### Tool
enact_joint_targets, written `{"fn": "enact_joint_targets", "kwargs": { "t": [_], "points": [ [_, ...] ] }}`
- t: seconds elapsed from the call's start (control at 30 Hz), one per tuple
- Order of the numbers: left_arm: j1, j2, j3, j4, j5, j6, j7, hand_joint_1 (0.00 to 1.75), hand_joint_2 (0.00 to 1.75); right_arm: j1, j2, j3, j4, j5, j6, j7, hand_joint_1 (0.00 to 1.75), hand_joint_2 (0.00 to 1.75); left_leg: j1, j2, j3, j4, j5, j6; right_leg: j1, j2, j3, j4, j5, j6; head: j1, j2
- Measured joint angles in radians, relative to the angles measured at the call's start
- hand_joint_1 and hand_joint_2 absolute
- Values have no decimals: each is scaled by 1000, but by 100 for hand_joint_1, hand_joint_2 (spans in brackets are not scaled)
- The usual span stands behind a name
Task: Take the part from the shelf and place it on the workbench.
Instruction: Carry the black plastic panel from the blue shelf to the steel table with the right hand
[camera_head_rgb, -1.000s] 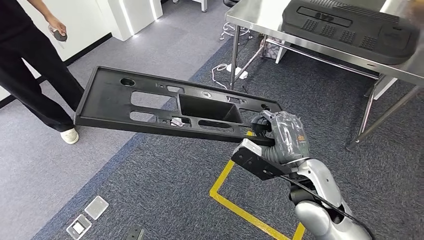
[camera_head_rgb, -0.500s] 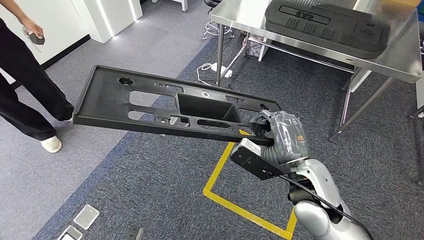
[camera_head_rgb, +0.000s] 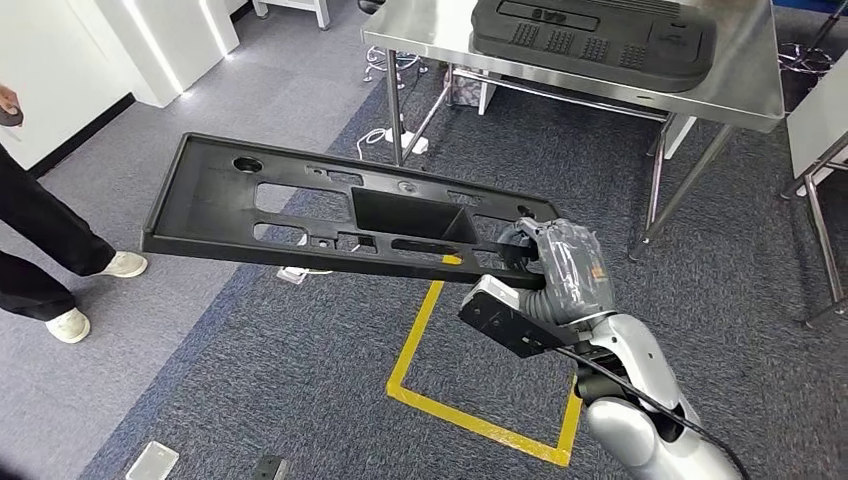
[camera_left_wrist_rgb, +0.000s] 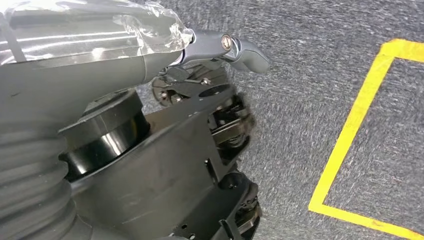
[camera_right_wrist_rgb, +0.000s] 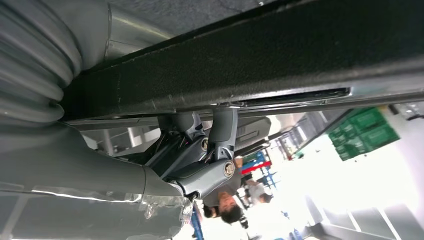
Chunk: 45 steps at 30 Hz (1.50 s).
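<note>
A long black plastic part (camera_head_rgb: 300, 205) with several cut-outs and a rectangular pocket hangs in the air in front of me, stretching leftwards. My right hand (camera_head_rgb: 560, 265), wrapped in clear film, grips it at its right end. In the right wrist view the fingers (camera_right_wrist_rgb: 220, 135) hook around the edge of the part (camera_right_wrist_rgb: 250, 65). The steel workbench (camera_head_rgb: 745, 95) stands ahead at the upper right, with another black moulded part (camera_head_rgb: 590, 40) lying on it. My left hand (camera_left_wrist_rgb: 220, 115) hangs over the carpet and holds nothing, thumb apart from the dark fingers.
A person's legs (camera_head_rgb: 40, 230) stand at the left edge. Yellow tape (camera_head_rgb: 420, 320) marks a square on the dark carpet below the part. A white power strip and cable (camera_head_rgb: 400, 140) lie under the workbench. A second table's legs (camera_head_rgb: 820, 220) stand at the far right.
The whole view has shifted: the workbench has slid left towards the middle and the person farther to the left edge. The part and my right hand keep their place in the picture.
</note>
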Motion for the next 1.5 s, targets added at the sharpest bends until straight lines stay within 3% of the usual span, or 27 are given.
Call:
{"fn": "enact_joint_targets", "kwargs": {
  "t": [0.07, 0.13, 0.2, 0.27, 0.33, 0.4, 0.43, 0.47, 0.5, 0.53, 0.6, 0.67, 0.73, 0.8, 0.83, 0.9, 0.93, 0.97, 1.0, 1.1, 1.17, 1.27, 1.33, 1.37, 1.43, 1.47, 1.5],
  "points": [
    [-1, 0, 0, 0, 0, 0, 0, 0, 175, 0, 0, 0, 0, 0, 0, 0, 175, 175, -1, -21, 53, -132, 72, 11, 1, 16, 4, 1, -4, 4, -3, 0],
    [-1, 1, 0, 0, 0, 0, 0, 0, 175, -1, 0, 0, 0, -1, -1, 0, 175, 175, -4, -41, 87, -216, 101, 18, 1, 31, 3, 3, -7, 12, -8, 0],
    [-2, 2, 0, 0, 0, 0, 1, 0, 175, -1, 0, 0, 0, -1, -1, 0, 175, 175, -8, -37, 91, -230, 99, 24, -2, 43, 1, 2, -7, 24, -12, 0],
    [-5, 1, 0, 0, -1, 0, 1, 0, 175, -1, -1, 0, 0, -1, -2, 0, 175, 175, -5, -25, 95, -240, 103, 35, -4, 30, -3, 14, -18, 35, -12, 0],
    [-7, 1, 0, 0, -2, 0, 1, 0, 175, -3, -1, 0, 0, -1, -2, 0, 175, 175, -2, -11, 100, -248, 106, 45, -5, -2, -38, 90, -62, 45, -10, 0],
    [-5, 1, 0, 0, -2, 0, 1, 0, 175, -3, -2, 0, 1, -2, -2, 0, 175, 175, -2, 2, 100, -249, 104, 49, -8, -19, -105, 218, -117, 53, -6, 0],
    [-4, 1, 0, 0, -2, 0, 1, 0, 175, -1, -2, 0, 1, -2, -2, 0, 175, 175, -3, 9, 101, -248, 102, 50, -9, -22, -131, 263, -127, 56, -5, 0],
    [-3, 1, 0, 0, -2, 0, 1, 0, 175, -1, -2, 0, 1, -2, -2, 0, 175, 175, -2, 15, 102, -247, 99, 49, -11, -24, -140, 274, -117, 59, -4, 0],
    [-4, 0, 0, 0, -2, 0, 1, 0, 175, 0, -2, 0, 1, -2, -2, 0, 175, 175, -1, 21, 104, -246, 96, 47, -13, -28, -130, 245, -88, 61, -2, 0],
    [-4, 0, 0, 0, -2, -1, 1, 0, 175, -1, -2, 0, 1, -2, -2, 0, 175, 175, 0, 27, 108, -244, 92, 43, -15, -35, -102, 184, -48, 62, 0, 0],
    [-5, 0, -1, 0, -2, -1, 1, 0, 175, -2, -2, 0, 1, -2, -2, 0, 175, 175, 0, 36, 115, -238, 81, 32, -13, -60, -45, 59, 4, 60, 4, 0],
    [-5, 0, -1, 0, -2, -2, 1, 0, 175, -3, -2, 0, 1, -2, -2, 0, 175, 175, -4, 44, 119, -235, 74, 21, -7, -69, -27, 16, 7, 47, 3, 0],
    [-6, 0, -3, 0, -2, -3, 1, 0, 175, -4, -2, 0, 2, -1, -2, 0, 175, 175, -4, 53, 125, -236, 69, 10, -6, -54, -27, 13, 7, 29, 1, 0],
    [-7, 0, -4, -1, -1, -3, 1, 0, 175, -6, -2, 0, 2, -1, -3, 0, 175, 175, 0, 40, 119, -204, 45, -1, -7, -43, -21, 9, 7, 17, -1, 0],
    [-8, 0, -4, -1, -1, -3, 1, 0, 175, -7, -2, 0, 2, -1, -3, 0, 175, 175, 1, 28, 101, -161, 21, -5, -8, -39, -18, 7, 6, 13, -3, 0],
    [-6, 0, -5, 0, 0, -3, 1, 0, 175, -9, -1, 0, 2, -1, -2, 0, 175, 175, 1, 10, 33, -30, -32, -6, -6, -28, -15, 7, 3, 6, -9, 0],
    [-3, 0, -5, 0, 0, -3, 1, 0, 175, -9, -1, 0, 2, -1, -2, 0, 175, 175, 0, 7, 0, 23, -45, -4, -4, -21, -14, 7, 2, 3, -10, 0],
    [-1, 0, -5, 0, 0, -3, 1, 0, 175, -9, -1, 0, 2, -1, -2, 0, 175, 175, -1, 5, -19, 46, -38, -1, -2, -13, -12, 8, 0, 2, -10, 0],
    [0, 0, -5, 0, 0, -3, 1, 0, 175, -9, -1, 0, 2, -1, -2, 0, 175, 175, -2, 2, -20, 31, -13, 3, 0, -4, -9, 8, -2, 1, -10, 0],
    [0, 1, -5, 0, 0, -3, 1, 0, 175, -10, -1, 0, 2, -1, -2, 0, 175, 175, -8, -28, 42, -149, 98, 23, 2, 20, 2, 9, -12, 3, -11, 0],
    [0, 3, -6, 0, 0, -3, 1, 0, 175, -11, -1, 0, 3, -1, -2, 0, 175, 175, -12, -49, 67, -216, 116, 29, 0, 34, 1, 11, -15, 11, -12, 0],
    [-2, 3, -6, -1, 1, -3, 1, 0, 175, -11, -2, 1, 3, -1, -2, 0, 175, 175, -12, -37, 77, -234, 113, 34, -4, 40, -2, 13, -20, 29, -10, 0],
    [-5, 3, -6, -1, 1, -3, 0, 0, 175, -13, -2, 0, 3, -1, -2, 0, 175, 175, -6, -22, 87, -248, 116, 42, -3, 11, -24, 65, -52, 39, 0, 0],
    [-5, 3, -6, -1, 1, -3, 0, 0, 175, -14, -2, 0, 3, -2, -2, 0, 175, 175, -5, -15, 90, -250, 115, 46, -4, -7, -51, 121, -79, 42, 7, 0],
    [-3, 2, -6, 0, 1, -3, 0, 0, 175, -14, -2, 0, 3, -2, -2, 0, 175, 175, -5, 0, 92, -250, 111, 50, -9, -21, -119, 245, -126, 49, 16, 0],
    [-3, 2, -6, 0, 1, -3, 0, 0, 175, -12, -2, 0, 3, -2, -2, 0, 175, 175, -4, 6, 93, -249, 109, 49, -11, -23, -139, 275, -126, 52, 18, 0],
    [-3, 2, -6, -1, 1, -3, 0, 0, 175, -11, -2, 0, 3, -2, -2, 0, 175, 175, -4, 13, 95, -248, 105, 47, -13, -26, -142, 269, -108, 54, 20, 0]
  ]
}}
